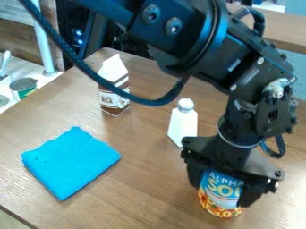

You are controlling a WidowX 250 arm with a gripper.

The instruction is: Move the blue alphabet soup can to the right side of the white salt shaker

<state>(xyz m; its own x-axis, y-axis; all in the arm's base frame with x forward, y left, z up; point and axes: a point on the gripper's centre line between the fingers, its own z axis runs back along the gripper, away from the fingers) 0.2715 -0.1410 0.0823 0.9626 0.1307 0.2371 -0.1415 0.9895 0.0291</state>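
A: What takes up the most room around the fingers?

B: The brown wooden table (140, 165), which spreads beneath them. Next comes the black arm (197, 49), angling in from above, so the black gripper (221, 196) hangs down over its hold.

A: And are the fingers open?

B: No, they're closed on the soup can (220, 190), one on each side of its curved wall. That makes sense, I'd say: opposing pressure should keep a round thing from slipping out sideways. The can is roughly upright between them, its lower part poking out below. I can't tell whether its base touches the wood.

A: What's next in size?

B: The blue cloth (71, 161), well apart from the fingers toward the view's left. It lies flat in a folded pad, probably to keep it compact.

A: Anything behind them?

B: The brown-and-white carton (113, 96), farther back and to the left, upright on its base with its peaked top uppermost. Nearer the fingers, just behind and left of them, stands the white bottle (183, 123), its rounded cap up.

A: And the smallest?

B: The green tin (24, 88), far beyond the cloth from the fingers, off the table.
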